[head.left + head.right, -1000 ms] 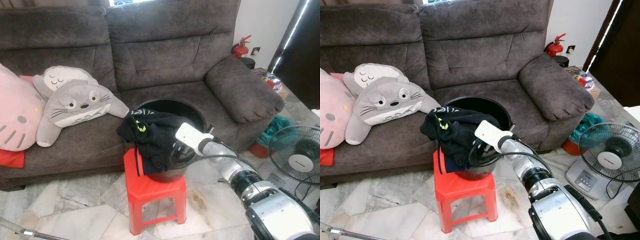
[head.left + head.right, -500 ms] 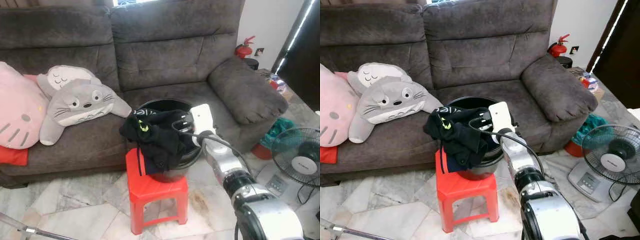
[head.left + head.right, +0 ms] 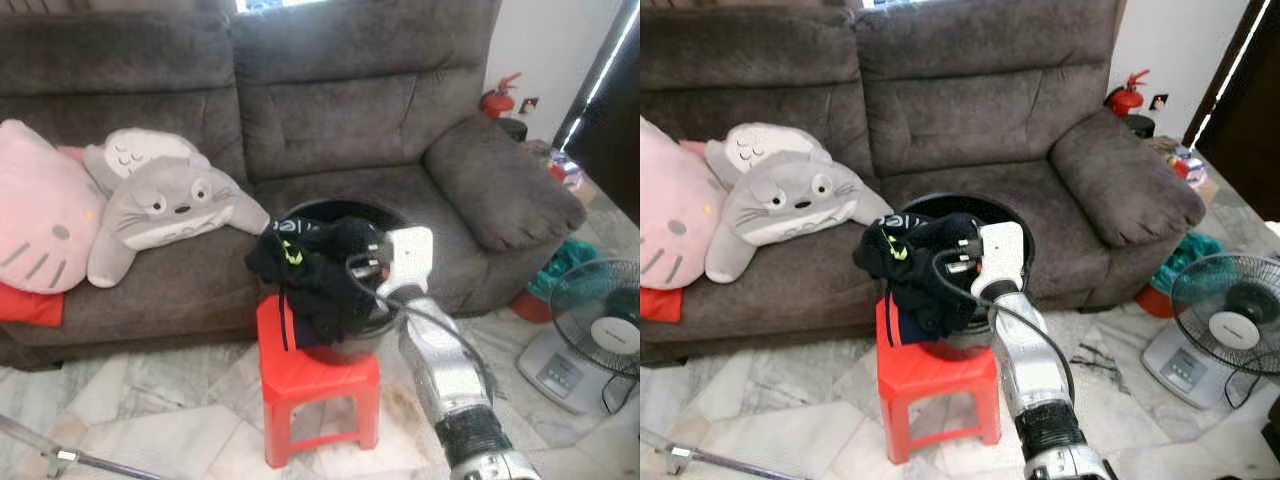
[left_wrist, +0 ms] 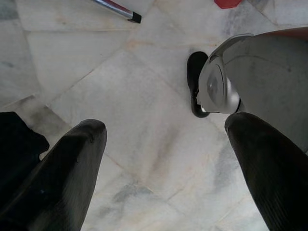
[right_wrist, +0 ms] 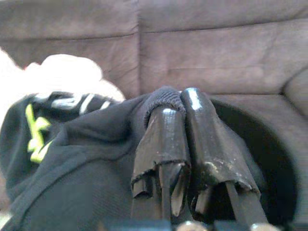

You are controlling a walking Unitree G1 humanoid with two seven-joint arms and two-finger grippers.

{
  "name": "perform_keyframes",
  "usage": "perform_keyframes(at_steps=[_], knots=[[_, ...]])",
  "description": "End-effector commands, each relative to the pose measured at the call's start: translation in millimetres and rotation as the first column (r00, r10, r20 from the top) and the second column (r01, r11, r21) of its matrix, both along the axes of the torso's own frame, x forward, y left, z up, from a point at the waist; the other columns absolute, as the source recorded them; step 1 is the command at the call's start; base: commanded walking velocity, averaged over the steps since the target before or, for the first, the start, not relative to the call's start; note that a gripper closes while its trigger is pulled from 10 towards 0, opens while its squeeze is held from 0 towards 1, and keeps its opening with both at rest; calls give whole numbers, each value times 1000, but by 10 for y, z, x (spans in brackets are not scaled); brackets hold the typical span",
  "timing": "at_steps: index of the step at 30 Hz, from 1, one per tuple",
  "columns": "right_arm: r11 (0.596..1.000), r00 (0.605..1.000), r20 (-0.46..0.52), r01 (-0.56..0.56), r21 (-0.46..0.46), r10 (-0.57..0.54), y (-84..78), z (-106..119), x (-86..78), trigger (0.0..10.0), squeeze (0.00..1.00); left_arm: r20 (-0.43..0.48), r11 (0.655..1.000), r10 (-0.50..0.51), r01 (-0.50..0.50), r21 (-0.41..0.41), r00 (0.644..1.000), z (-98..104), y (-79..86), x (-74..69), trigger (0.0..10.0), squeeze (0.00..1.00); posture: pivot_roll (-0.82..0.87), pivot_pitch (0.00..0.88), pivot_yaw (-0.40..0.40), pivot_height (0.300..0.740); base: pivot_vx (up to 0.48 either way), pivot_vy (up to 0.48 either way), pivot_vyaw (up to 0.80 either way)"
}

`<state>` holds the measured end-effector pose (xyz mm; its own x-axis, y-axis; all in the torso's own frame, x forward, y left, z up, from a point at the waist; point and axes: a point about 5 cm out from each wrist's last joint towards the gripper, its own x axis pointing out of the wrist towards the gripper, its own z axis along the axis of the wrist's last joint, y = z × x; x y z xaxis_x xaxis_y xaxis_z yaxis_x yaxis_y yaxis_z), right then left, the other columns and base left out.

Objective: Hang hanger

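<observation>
A black garment with a yellow-green logo is heaped over the rim of a black bucket. The bucket stands on a red plastic stool in front of the sofa. My right gripper is at the top of the heap, its two black fingers pressed together with a fold of the black cloth pinched at their tips. The silver right arm reaches up to it from below. My left gripper hangs over the marble floor, fingers wide apart and holding nothing.
A grey sofa carries a grey plush toy and a pink cushion. A floor fan stands at the right, with a fire extinguisher behind the armrest. A metal pole lies on the floor at the lower left.
The head camera has shifted. My right arm has swung in from the right to stand straighter, and its gripper has risen from the bucket's front to the top of the garment.
</observation>
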<state>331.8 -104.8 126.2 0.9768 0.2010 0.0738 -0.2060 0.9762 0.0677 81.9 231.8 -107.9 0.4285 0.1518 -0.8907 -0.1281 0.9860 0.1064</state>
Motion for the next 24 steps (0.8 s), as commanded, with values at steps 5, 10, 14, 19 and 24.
perform_keyframes(at_steps=[5,10,14,19,24], knots=[[992,989,91,110,54,-115,-128,258,-87,10000,0,-22,1000,-15,15,19,1000,-2,48,-64,10000,0,-133,0,41,732,0,0,0],[984,979,111,161,76,-169,-178,304,-271,10000,0,-28,1000,-2,3,28,1000,-2,76,-100,10000,0,-133,0,45,732,0,0,0],[983,980,99,168,68,-174,-187,285,-320,10000,0,-31,1000,-2,3,30,1000,-2,81,-109,10000,0,-139,0,52,732,0,0,0],[982,980,77,180,58,-184,-200,271,-374,10000,0,-33,1000,-2,3,30,999,-3,83,-116,10000,0,-139,0,52,732,0,0,0],[992,992,28,126,2,-126,-179,161,-247,10000,0,-32,999,-6,7,38,999,-2,86,-118,10000,0,-135,0,54,732,0,0,0]])
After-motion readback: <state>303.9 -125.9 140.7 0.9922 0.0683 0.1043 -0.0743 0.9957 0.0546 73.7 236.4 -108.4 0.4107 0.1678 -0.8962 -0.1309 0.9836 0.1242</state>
